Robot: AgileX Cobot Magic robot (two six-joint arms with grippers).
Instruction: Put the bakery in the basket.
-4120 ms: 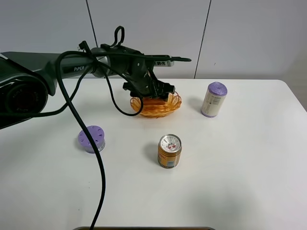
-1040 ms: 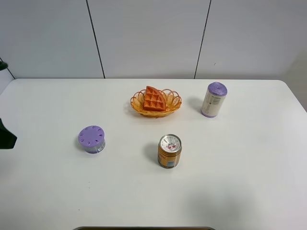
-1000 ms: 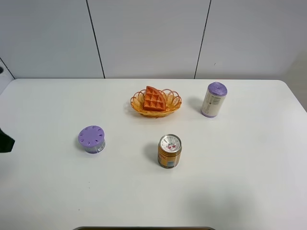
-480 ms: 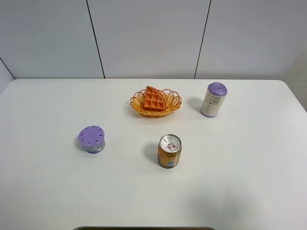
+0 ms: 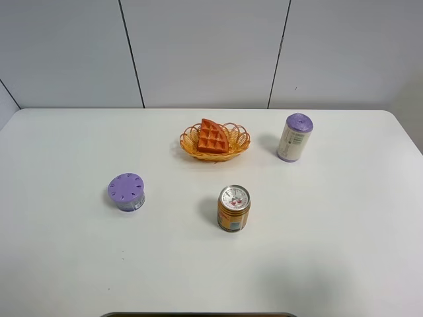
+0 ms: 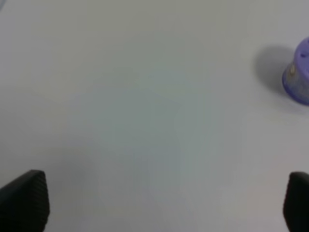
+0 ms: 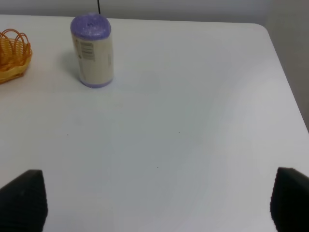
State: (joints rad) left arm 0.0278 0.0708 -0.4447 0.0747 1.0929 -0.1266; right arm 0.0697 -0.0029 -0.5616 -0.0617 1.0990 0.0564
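Bakery [image 5: 212, 139] in basket [image 5: 239, 143]; white table [image 5: 330, 218], grey wall panels [image 5: 205, 46].

A bare white table [image 6: 145, 111] filled the frame. At the right edge, partly cut off, stood a purple container [image 6: 298, 72] with its shadow beside it. Two dark fingertips [image 6: 24, 200] of the left gripper [image 6: 159, 203] sat wide apart in the bottom corners.

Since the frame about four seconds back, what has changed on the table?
The left arm, then over the basket, has pulled away leftward out of the high view; the left gripper is now open over bare table. The bakery now shows lying in the basket. The can and both purple containers stayed put.
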